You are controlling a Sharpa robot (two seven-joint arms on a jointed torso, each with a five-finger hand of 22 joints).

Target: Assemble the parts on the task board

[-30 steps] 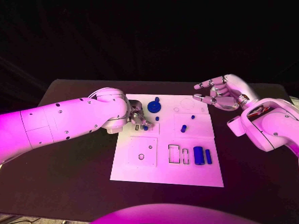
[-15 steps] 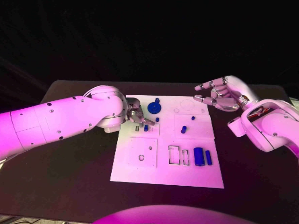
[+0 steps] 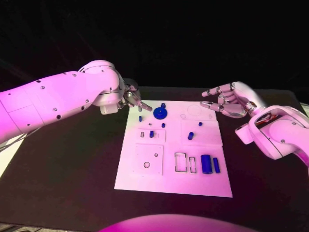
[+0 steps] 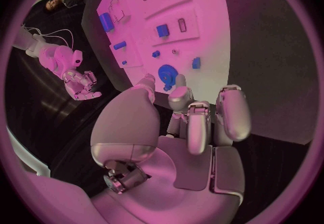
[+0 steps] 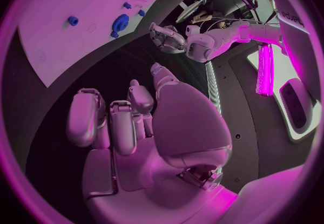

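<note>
While both arms reach over a black table (image 3: 71,159), a white task board (image 3: 168,179) lies flat in the middle of it, its long side running away from the robot. The left hand (image 3: 132,99) hangs just beyond the board's far left corner, raised off the surface; its fingers (image 4: 229,113) are curled partway inward and apart from one another, and nothing sits between them. The right hand (image 3: 228,100) hovers off the board's far right corner, above bare table, its fingers (image 5: 88,116) loosely bent and spread, also grasping nothing. On the board, small blue parts are scattered. A round blue disc part (image 3: 159,113) sits near the far edge, closest to the left hand, with a small blue knob (image 3: 162,104) just beyond it. A tiny blue piece (image 3: 140,117) lies to the left of the disc, near the board's left edge. Further toward the robot, a short blue peg (image 3: 151,134) stands beside a small rectangular slot (image 3: 142,135), and another small blue peg (image 3: 190,136) sits toward the right half of the board, with a tiny blue piece (image 3: 200,123) beyond it. Nearer the robot, on the right side, a thick blue cylinder (image 3: 206,163) lies next to a thinner blue bar (image 3: 216,165), both pointing away from the robot, just right of two empty rectangular outlines (image 3: 184,162). A small round hole (image 3: 146,165) shows in the board's near left panel.
</note>
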